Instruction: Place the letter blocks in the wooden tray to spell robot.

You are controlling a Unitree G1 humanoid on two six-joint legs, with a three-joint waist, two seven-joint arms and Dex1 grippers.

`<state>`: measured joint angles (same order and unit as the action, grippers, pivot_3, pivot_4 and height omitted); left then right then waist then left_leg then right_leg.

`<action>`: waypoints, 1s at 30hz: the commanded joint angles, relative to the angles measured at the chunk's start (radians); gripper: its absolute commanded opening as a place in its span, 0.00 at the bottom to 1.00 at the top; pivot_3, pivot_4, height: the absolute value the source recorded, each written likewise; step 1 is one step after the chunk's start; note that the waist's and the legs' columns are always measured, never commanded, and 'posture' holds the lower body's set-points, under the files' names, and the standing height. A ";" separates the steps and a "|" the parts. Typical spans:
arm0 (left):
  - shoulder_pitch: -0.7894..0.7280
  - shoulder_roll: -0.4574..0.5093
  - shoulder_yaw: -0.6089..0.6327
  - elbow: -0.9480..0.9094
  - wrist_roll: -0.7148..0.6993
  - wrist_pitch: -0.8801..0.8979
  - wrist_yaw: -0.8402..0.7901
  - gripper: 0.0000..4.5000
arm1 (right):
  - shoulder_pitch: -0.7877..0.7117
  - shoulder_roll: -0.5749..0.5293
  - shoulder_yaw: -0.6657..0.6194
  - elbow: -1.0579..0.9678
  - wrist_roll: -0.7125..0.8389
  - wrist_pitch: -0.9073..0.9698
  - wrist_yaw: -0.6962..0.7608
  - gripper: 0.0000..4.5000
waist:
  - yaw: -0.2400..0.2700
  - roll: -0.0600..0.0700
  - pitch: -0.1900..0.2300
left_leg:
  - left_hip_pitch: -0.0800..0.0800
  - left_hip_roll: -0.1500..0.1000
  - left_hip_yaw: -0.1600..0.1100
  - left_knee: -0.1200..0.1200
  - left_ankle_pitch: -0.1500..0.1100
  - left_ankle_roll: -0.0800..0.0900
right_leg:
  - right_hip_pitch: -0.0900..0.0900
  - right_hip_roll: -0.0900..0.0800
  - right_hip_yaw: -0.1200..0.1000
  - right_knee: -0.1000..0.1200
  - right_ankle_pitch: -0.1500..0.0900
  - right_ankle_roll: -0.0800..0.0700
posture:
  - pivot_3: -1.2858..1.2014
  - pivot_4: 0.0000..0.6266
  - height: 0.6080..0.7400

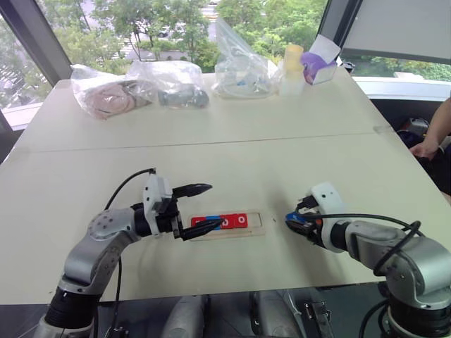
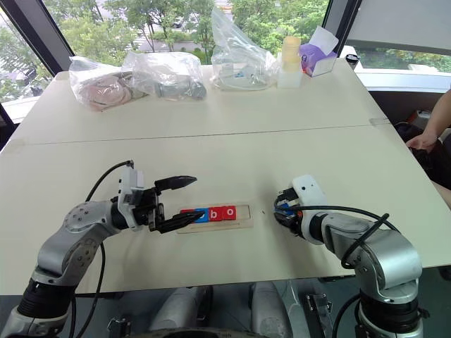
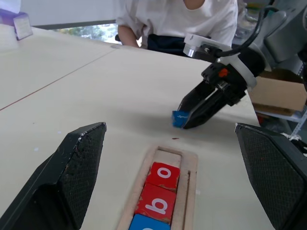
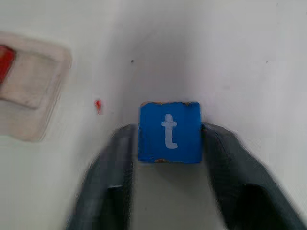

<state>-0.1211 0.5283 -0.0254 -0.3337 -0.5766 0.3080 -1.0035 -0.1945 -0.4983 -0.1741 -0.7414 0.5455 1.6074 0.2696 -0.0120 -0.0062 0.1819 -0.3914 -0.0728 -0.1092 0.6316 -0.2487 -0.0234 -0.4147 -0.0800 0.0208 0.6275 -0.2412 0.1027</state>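
The wooden tray point(image 1: 261, 220) lies on the table in front of me. It holds a row of letter blocks: a red one partly behind my left finger, a blue one point(image 1: 212, 221), a red b point(image 3: 156, 203) and a red o point(image 3: 163, 174). The tray's right end point(image 4: 33, 110) is bare. My left gripper point(image 1: 204, 208) hovers open at the tray's left end, one finger over the first block. To the right of the tray, my right gripper point(image 1: 294, 218) is shut on the blue t block point(image 4: 169, 131), low at the tabletop.
Several clear plastic bags point(image 1: 169, 84), a pale bottle point(image 1: 292, 67) and a purple box point(image 1: 317, 65) stand along the table's far edge. A person in a white top point(image 3: 182, 19) sits at the right side, an arm point(image 1: 437, 130) by the table edge.
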 commanded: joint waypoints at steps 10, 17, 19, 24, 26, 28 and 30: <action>-0.003 0.003 0.011 -0.015 0.005 -0.029 0.006 1.00 | -0.040 -0.590 0.192 0.225 -0.058 -0.756 0.632 1.00 | 0.001 0.000 0.001 | 0.000 0.001 0.000 0.000 0.000 0.000 | 0.005 0.001 -0.004 -0.008 0.000 0.002 | 0.52 0.24 1.00; 0.009 0.004 0.024 -0.034 0.004 -0.030 0.029 1.00 | -0.077 -0.601 0.332 0.592 -0.277 -1.320 0.926 1.00 | 0.000 -0.001 0.002 | 0.000 0.000 0.001 0.000 -0.001 0.002 | 0.006 -0.001 -0.002 -0.011 0.001 0.003 | 0.52 0.24 1.00; 0.014 0.008 0.029 -0.041 0.001 -0.028 0.035 1.00 | -0.108 -0.571 0.356 0.656 -0.310 -1.388 0.952 1.00 | -0.003 -0.001 0.002 | 0.000 0.000 0.001 0.000 -0.001 0.002 | 0.005 -0.001 -0.002 -0.011 0.001 0.003 | 0.52 0.24 1.00; 0.031 0.019 0.036 -0.058 -0.005 -0.024 0.038 1.00 | -0.158 -0.491 0.390 0.766 -0.357 -1.488 0.995 1.00 | 0.002 -0.001 0.002 | 0.000 0.000 0.000 0.000 -0.001 0.002 | 0.005 -0.001 -0.001 -0.010 0.001 0.002 | 0.52 0.24 1.00; 0.036 0.024 0.038 -0.064 -0.008 -0.022 0.040 1.00 | -0.171 -0.474 0.402 0.806 -0.378 -1.522 1.016 1.00 | 0.003 -0.001 0.002 | 0.000 0.000 0.000 0.000 -0.001 0.001 | 0.005 -0.001 -0.001 -0.011 0.001 0.002 | 0.52 0.24 1.00; 0.035 0.030 0.040 -0.064 -0.009 -0.021 0.042 1.00 | -0.190 -0.451 0.408 0.851 -0.393 -1.534 1.027 1.00 | 0.004 -0.001 0.002 | 0.000 0.000 0.000 0.000 -0.001 0.001 | 0.005 -0.001 -0.001 -0.011 0.001 0.002 | 0.52 0.24 1.00; 0.033 0.034 0.041 -0.062 -0.010 -0.020 0.043 1.00 | -0.205 -0.430 0.411 0.889 -0.403 -1.543 1.036 1.00 | 0.003 -0.001 0.002 | 0.000 0.000 0.000 0.000 -0.001 0.001 | 0.005 -0.001 -0.001 -0.011 0.001 0.002 | 0.52 0.24 1.00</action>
<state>-0.0834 0.5556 -0.0054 -0.3629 -0.5770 0.2959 -0.9601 -0.3839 -0.9387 0.2360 0.1237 0.1594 0.0797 1.3003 -0.0087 -0.0068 0.1841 -0.3911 -0.0729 -0.1093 0.6321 -0.2498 -0.0220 -0.4092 -0.0813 0.0197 0.6169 -0.2404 0.1045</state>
